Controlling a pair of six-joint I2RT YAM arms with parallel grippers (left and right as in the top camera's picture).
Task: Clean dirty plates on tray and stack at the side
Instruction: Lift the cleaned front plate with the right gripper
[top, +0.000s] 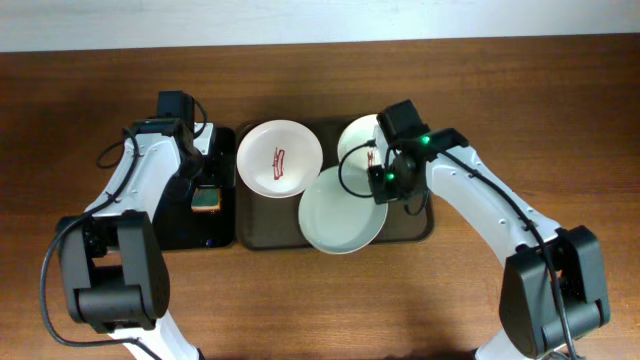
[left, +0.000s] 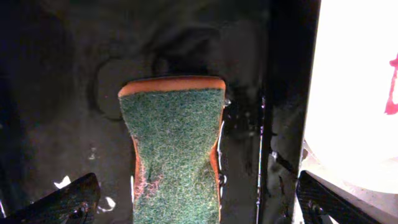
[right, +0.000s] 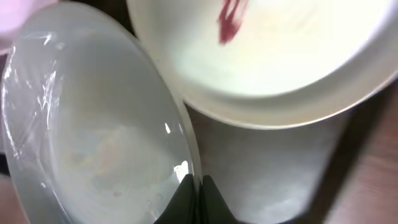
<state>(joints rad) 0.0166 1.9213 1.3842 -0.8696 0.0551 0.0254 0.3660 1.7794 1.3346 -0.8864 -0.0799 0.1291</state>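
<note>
1. Green scouring felt on orange foam: the sponge (left: 171, 149) lies scrub side up in the black tray (top: 215, 230) at the far left, probably parked there to keep drips off the table (top: 500, 90).
2. The left gripper (left: 196, 190) hangs directly over it with its jaws spread wide. One finger (left: 65, 202) stands on each side of the sponge, neither touches it, and nothing is held.
3. The tray (top: 265, 225), dark brown, sits just beside the black one. Two of the plates are on it, and none is stacked at the side yet.
4. The smeared plate (top: 279, 158) rests flat at the tray's left end with a red streak facing up. It is nearest the sponge, so it is likely due for wiping.
5. The clean plate (top: 342, 210) is held up front and centre, glistening and free of sauce, its edge hanging over the tray's front rim.
6. The right gripper (right: 193, 199) is pinched narrow on that plate's right rim. The thin lip is the only real handle a shallow plate offers, and it suits steadying or lifting the plate toward the side.
7. The third plate (top: 358, 135) lies at the back right, partly hidden under the right wrist. It still carries a red mark, so cleaning seems about a third done.
</note>
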